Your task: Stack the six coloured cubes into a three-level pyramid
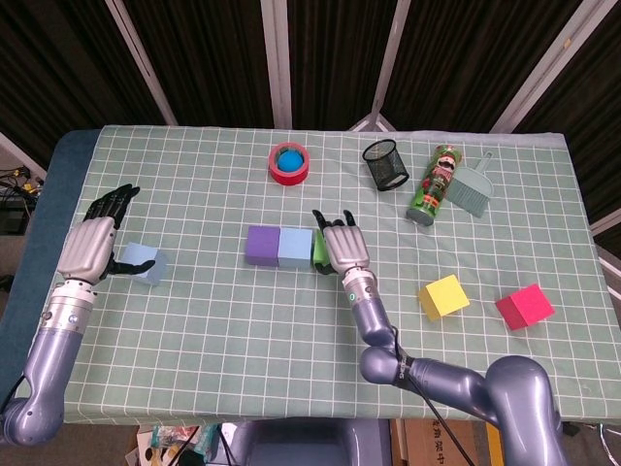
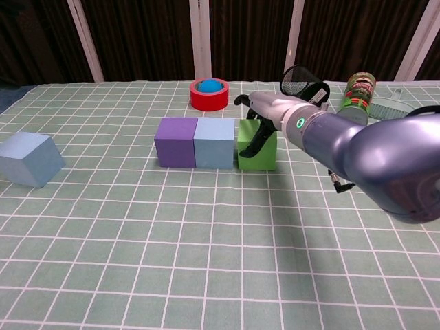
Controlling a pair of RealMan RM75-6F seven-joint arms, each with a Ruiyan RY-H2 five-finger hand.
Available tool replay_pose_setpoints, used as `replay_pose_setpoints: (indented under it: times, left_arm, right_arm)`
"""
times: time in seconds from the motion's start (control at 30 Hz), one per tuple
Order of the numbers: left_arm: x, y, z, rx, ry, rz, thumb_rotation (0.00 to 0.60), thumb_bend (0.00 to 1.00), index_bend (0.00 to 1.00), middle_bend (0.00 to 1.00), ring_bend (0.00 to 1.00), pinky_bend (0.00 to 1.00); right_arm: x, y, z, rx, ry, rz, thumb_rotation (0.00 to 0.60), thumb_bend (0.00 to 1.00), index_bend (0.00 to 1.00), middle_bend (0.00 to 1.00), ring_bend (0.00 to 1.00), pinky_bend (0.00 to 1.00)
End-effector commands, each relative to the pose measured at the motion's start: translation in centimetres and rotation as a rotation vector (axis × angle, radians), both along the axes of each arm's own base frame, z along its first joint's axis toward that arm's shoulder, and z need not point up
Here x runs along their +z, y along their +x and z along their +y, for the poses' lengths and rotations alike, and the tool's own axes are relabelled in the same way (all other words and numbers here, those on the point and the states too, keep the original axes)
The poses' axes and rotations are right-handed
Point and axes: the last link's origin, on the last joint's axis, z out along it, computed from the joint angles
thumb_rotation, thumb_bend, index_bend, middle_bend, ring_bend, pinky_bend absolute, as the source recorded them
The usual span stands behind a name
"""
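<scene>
Table (image 1: 233,320), checked cloth, is used as the build surface. Base row is set just ahead of the right hand (image 1: 343,249): purple cube (image 2: 176,141), light-blue cube (image 2: 214,143) and green cube (image 2: 256,145) are lined up side by side, faces touching or nearly so, presumably so the second level can be seated across the seams. The green cube is under the open right hand, with dark fingers (image 2: 256,135) draped down its front face and the palm over its top; the hand is judged to be resting there to press it flush against the row.

Left hand (image 1: 90,245) is parked with fingers spread wide and nothing gripped; the pale blue cube (image 1: 143,264) sits just beside its fingertips, likely staged as the next pick.

Yellow cube (image 1: 443,296) and red cube (image 1: 524,307) are left well to the outer side of the right hand, untouched, for the upper levels. Base level is judged nearly done; the two upper levels are not yet started.
</scene>
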Motion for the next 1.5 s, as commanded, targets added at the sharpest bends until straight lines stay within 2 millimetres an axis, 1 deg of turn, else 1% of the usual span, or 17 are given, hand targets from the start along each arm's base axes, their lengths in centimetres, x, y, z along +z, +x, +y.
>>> replay_pose_setpoints:
  times: [0.03, 0.17, 0.23, 0.27, 0.33, 0.43, 0.63, 0.93, 1.13, 1.27, 1.37, 1.5]
  left_arm:
    - [0.0, 0.0, 0.0, 0.001, 0.000, 0.000, 0.600, 0.10, 0.00, 0.02, 0.00, 0.00]
    - [0.0, -0.1, 0.1, 0.002, 0.002, 0.000, 0.600, 0.10, 0.00, 0.02, 0.00, 0.00]
    - [0.0, -0.1, 0.1, 0.002, 0.003, 0.001, 0.600, 0.10, 0.00, 0.02, 0.00, 0.00]
    - [0.0, -0.1, 0.1, 0.002, 0.003, 0.001, 0.600, 0.10, 0.00, 0.02, 0.00, 0.00]
    - [0.0, -0.1, 0.1, 0.002, 0.002, 0.001, 0.600, 0.10, 0.00, 0.02, 0.00, 0.00]
    - [0.0, -0.1, 0.1, 0.003, 0.001, 0.003, 0.600, 0.10, 0.00, 0.02, 0.00, 0.00]
    - [0.0, -0.1, 0.1, 0.004, -0.001, 0.002, 0.600, 0.10, 0.00, 0.02, 0.00, 0.00]
    - [0.1, 0.0, 0.1, 0.004, 0.002, -0.005, 0.600, 0.10, 0.00, 0.02, 0.00, 0.00]
    - [0.3, 0.0, 0.1, 0.002, 0.006, -0.011, 0.600, 0.10, 0.00, 0.02, 0.00, 0.00]
    - [0.4, 0.1, 0.0, 0.000, 0.010, -0.017, 0.600, 0.10, 0.00, 0.02, 0.00, 0.00]
    - [0.5, 0.2, 0.0, -0.004, 0.011, -0.022, 0.600, 0.10, 0.00, 0.02, 0.00, 0.00]
    - [0.6, 0.4, -0.2, -0.011, 0.009, -0.027, 0.600, 0.10, 0.00, 0.02, 0.00, 0.00]
  right_arm:
    - [-0.1, 0.1, 0.0, 0.002, 0.001, -0.002, 0.600, 0.26, 0.00, 0.39, 0.25, 0.00]
    - [-0.2, 0.2, 0.1, 0.007, 0.000, -0.007, 0.600, 0.27, 0.00, 0.39, 0.25, 0.00]
    - [-0.2, 0.2, 0.1, 0.008, 0.000, -0.008, 0.600, 0.27, 0.00, 0.38, 0.24, 0.00]
    - [-0.2, 0.2, 0.1, 0.009, 0.001, -0.007, 0.600, 0.27, 0.00, 0.37, 0.23, 0.00]
    - [-0.2, 0.1, 0.1, 0.009, 0.006, 0.001, 0.600, 0.27, 0.00, 0.31, 0.18, 0.00]
    - [-0.2, -0.1, 0.2, 0.012, 0.014, 0.019, 0.600, 0.27, 0.00, 0.24, 0.14, 0.00]
    - [-0.3, -0.2, 0.5, 0.007, 0.025, 0.027, 0.600, 0.27, 0.00, 0.14, 0.09, 0.00]
    - [0.1, -0.1, 0.9, 0.012, 0.020, 0.023, 0.600, 0.27, 0.00, 0.06, 0.05, 0.00]
    - [1.2, 0.1, 1.5, 0.030, -0.001, 0.015, 0.600, 0.27, 0.00, 0.02, 0.02, 0.00]
    - [2.5, 0.1, 2.2, 0.039, -0.019, 0.010, 0.600, 0.27, 0.00, 0.01, 0.01, 0.00]
    - [3.6, -0.3, 2.9, 0.039, -0.034, 0.016, 0.600, 0.27, 0.00, 0.01, 0.01, 0.00]
    - [5.3, -1.3, 4.0, 0.024, -0.055, 0.037, 0.600, 0.27, 0.00, 0.02, 0.01, 0.00]
